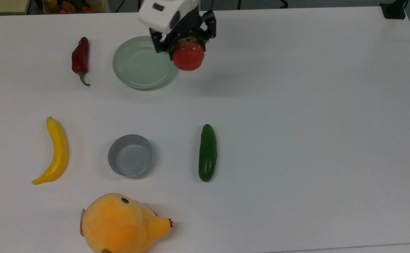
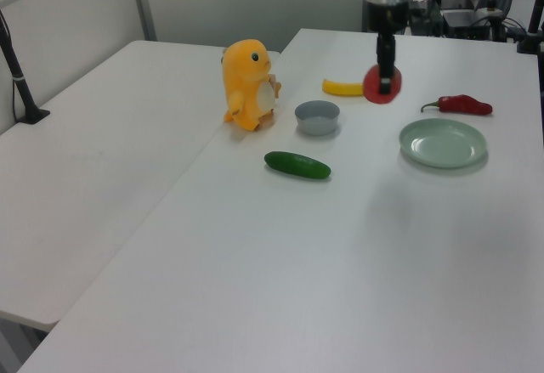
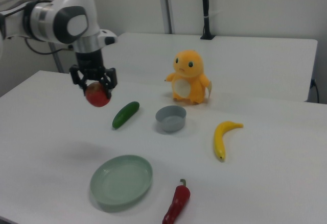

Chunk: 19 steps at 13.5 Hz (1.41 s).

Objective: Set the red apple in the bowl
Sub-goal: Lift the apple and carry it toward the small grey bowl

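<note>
High above the tabletop (image 1: 296, 123), the pincer (image 1: 187, 47) is clamping the red apple (image 1: 188, 56); jolting toward the bowl (image 1: 130, 155) risks it slipping free.

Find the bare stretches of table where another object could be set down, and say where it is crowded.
Free: the table on the top view's right of the cucumber. Crowded: the top view's left, around bowl, banana, plush toy, plate and chili pepper.

Table (image 1: 296, 123) smooth matt white; plush toy (image 1: 120, 223) fuzzy cloth; cucumber (image 1: 207, 153) glossy.
</note>
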### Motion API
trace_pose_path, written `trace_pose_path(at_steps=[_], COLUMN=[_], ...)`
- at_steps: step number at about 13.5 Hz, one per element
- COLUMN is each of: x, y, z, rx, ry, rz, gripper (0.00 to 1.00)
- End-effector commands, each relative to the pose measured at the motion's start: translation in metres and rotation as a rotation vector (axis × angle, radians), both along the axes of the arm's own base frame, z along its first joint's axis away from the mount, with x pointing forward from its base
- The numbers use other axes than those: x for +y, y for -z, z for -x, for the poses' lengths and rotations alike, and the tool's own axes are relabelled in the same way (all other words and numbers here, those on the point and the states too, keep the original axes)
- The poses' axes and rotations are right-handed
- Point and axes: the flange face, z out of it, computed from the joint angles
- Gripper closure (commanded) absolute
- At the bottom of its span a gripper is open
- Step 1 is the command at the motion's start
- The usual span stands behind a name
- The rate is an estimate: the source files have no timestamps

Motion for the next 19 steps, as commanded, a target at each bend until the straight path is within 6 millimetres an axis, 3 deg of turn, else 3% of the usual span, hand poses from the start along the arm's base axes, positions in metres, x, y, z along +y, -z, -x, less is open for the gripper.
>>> trace_pose_path(at_steps=[1, 3, 9, 15, 19], x=[-0.032, -0.048, -0.078, -0.113, -0.118], y=[0.001, 0.008, 0.075, 0.12, 0.151], z=[-0.049, -0.072, -0.119, -0.136, -0.139], rx=[-0.026, -0.111, -0.272, -0.335, -0.317], ry=[0.081, 0.114, 0.182, 0.231, 0.221], rz=[-0.046, -0.055, -0.055, -0.03, -0.001], gripper=[0.81, 0.8, 0.79, 0.78, 0.75])
